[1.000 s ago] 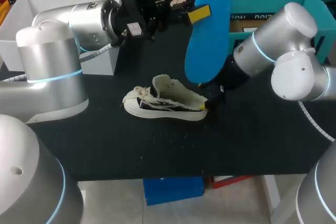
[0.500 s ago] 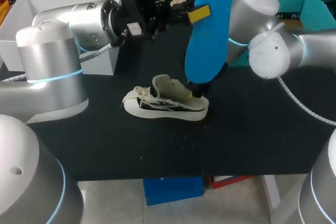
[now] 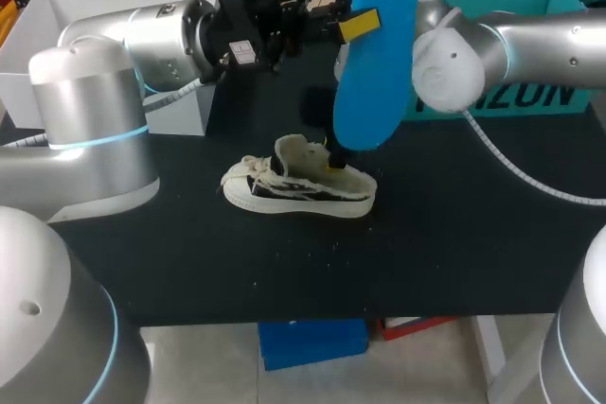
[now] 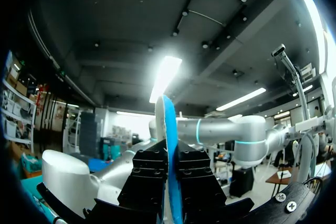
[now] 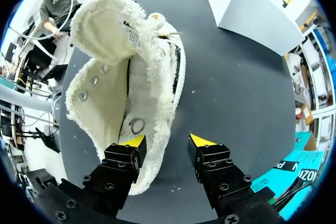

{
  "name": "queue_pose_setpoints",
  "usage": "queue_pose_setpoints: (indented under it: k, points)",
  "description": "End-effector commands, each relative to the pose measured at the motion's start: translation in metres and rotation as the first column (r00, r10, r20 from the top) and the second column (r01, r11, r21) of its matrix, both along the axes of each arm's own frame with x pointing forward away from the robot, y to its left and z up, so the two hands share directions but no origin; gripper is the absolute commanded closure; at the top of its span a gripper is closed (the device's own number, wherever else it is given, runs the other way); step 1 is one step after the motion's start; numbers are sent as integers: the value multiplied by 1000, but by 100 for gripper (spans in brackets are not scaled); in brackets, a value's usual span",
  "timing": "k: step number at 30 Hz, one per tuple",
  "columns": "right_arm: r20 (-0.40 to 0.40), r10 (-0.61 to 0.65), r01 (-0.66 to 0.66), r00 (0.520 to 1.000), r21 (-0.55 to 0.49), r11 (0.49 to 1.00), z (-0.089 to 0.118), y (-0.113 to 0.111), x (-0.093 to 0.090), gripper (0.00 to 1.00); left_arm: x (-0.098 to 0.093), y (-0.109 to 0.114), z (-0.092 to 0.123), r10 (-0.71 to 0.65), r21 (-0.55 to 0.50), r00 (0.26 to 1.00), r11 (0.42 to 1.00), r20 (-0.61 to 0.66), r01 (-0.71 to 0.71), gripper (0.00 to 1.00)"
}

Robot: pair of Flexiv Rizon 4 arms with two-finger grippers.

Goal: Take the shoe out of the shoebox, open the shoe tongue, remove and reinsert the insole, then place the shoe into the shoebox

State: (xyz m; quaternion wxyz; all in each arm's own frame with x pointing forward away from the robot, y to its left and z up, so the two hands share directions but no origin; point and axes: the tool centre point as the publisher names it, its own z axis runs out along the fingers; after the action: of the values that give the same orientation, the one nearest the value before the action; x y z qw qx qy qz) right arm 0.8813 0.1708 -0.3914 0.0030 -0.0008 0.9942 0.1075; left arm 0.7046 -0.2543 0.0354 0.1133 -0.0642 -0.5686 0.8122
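Swung in since a second ago from the right side of the head view to behind the insole (image 3: 374, 63): the right arm, its gripper (image 3: 333, 153) now down at the middle of the shoe's mouth; shoe, insole and left arm unmoved. Shoe (image 3: 298, 186) out of the box, lying on the black table (image 3: 454, 234) at the middle of the head view, long axis left to right, toe left, heel right, tongue folded back and mouth open upward. Seen from the right wrist, shoe (image 5: 131, 77) stretching straight ahead of the right gripper (image 5: 167, 142), heel nearest, jaws spread, one yellow tip inside the shoe's mouth and the other beside the shoe over bare table; no grip from two sides yet. Insole near upright above the heel end, lower tip close over the shoe's mouth, pinched on edge by the left gripper (image 3: 352, 26); in the left wrist view, blue insole (image 4: 169, 129) clamped between the black fingers of the left gripper (image 4: 169, 182). Judging from this: right gripper nearer the shoe, likely to grip the tongue end of the mouth; left to tip the insole toe-first along the shoe's length. Teal shoebox (image 3: 568, 106) at upper right, well apart.
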Motion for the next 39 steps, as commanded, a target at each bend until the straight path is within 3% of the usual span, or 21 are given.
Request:
queue_pose_setpoints:
  k: [1, 20, 21, 23, 24, 39]
  points:
    - [-15, -1, -1, 1000, -111, 994, -3, 9, 4, 52, 0, 1, -1, -1, 0, 1000, 1000, 2, 1, 100]
    - [-40, -16, 11, 999, -127, 992, -5, 30, 5, 52, 0, 1, -1, -1, 0, 1000, 1000, 2, 1, 100]
    - [-41, -15, 9, 999, -130, 992, -7, 30, 5, 56, 0, 1, -1, -1, 0, 1000, 1000, 2, 1, 100]
    - [-36, -20, 14, 999, -147, 989, -8, 31, 3, 95, 0, 1, -1, -1, 0, 1000, 1000, 2, 1, 100]
    - [-36, -20, 14, 999, -147, 989, -8, 31, 3, 100, 0, 1, -1, -1, 0, 1000, 1000, 2, 1, 100]
    - [-36, -20, 14, 999, -147, 989, -8, 31, 3, 100, 0, 1, -1, -1, 0, 1000, 1000, 2, 1, 100]
